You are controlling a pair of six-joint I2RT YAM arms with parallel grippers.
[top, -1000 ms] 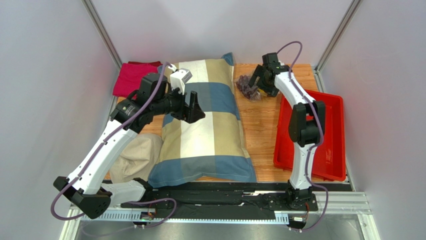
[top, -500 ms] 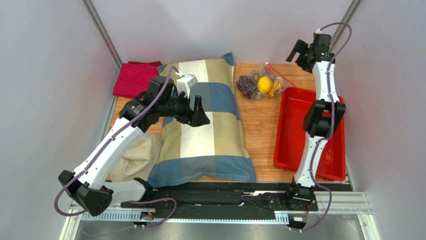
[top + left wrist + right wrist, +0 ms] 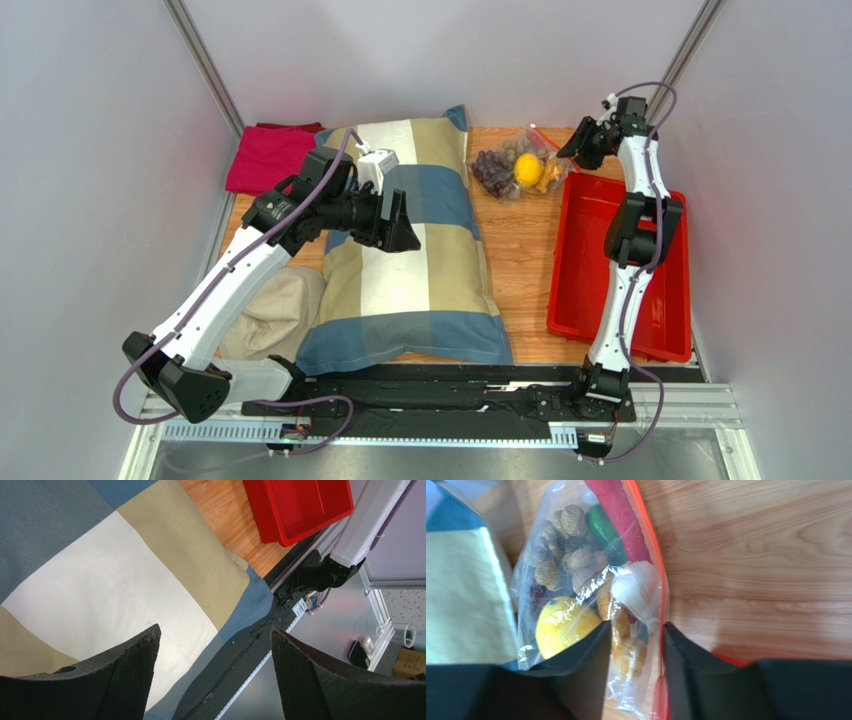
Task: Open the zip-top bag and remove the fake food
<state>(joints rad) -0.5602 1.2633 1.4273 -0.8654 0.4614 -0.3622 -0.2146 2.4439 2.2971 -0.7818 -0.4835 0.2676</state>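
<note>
The right pincer (image 3: 636, 628) is straddling, half-open, the zip-top bag (image 3: 576, 575) at its zip edge, with the fake food (image 3: 560, 626) bulging just beyond its tips. The film is looking light, floppy and slippery, so pinching the stiffer strip is seeming wiser. The left pincer (image 3: 215, 630) is gaping, empty.

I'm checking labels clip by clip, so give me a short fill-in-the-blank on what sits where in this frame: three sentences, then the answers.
1. The left hand hovers open above the ____.
2. The yellow lemon lies inside the ____.
3. The tray is coloured ____.

Missing words: pillow; zip-top bag; red.
</note>
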